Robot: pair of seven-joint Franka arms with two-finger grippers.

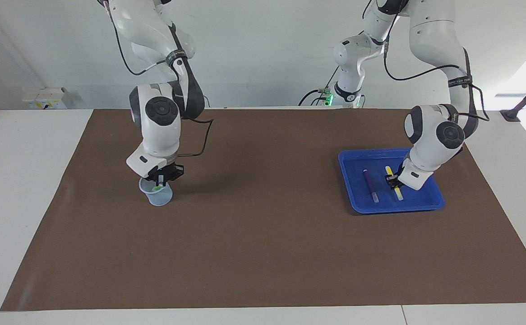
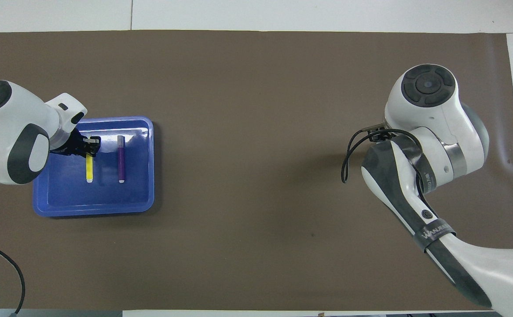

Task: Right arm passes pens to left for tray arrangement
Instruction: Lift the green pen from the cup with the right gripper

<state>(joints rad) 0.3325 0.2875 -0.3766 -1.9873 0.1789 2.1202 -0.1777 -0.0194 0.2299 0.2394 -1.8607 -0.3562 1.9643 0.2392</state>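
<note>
Left gripper (image 1: 394, 179): low inside the tray at the right of the facing view, its fingers around the middle of the yellow pen; whether they clamp it or stand slightly apart I cannot tell.
Right gripper (image 1: 161, 179): at the left of centre in the facing view, tip down over the mouth of the cup, with a speck of green between its fingers; I cannot tell if they pinch it. In the overhead view the arm's own body hides this gripper.
Slim yellow marker pen with a whitish end (image 2: 89, 168): lies flat on the tray floor, lengthwise toward and away from the robots, its middle under the left fingers.
Slim purple marker pen with a whitish end (image 2: 121, 159): lies parallel to the yellow one, just beside it and apart from it, toward the table's middle; no finger touches it.
Shallow bright blue plastic tray with rounded corners and raised rim (image 2: 148, 167): at the middle left of the overhead view, holding the two pens.
Small translucent pale-blue cup (image 1: 157, 194): upright on the mat below the right gripper.
Brown mat (image 1: 263, 234): covers the table under everything.
</note>
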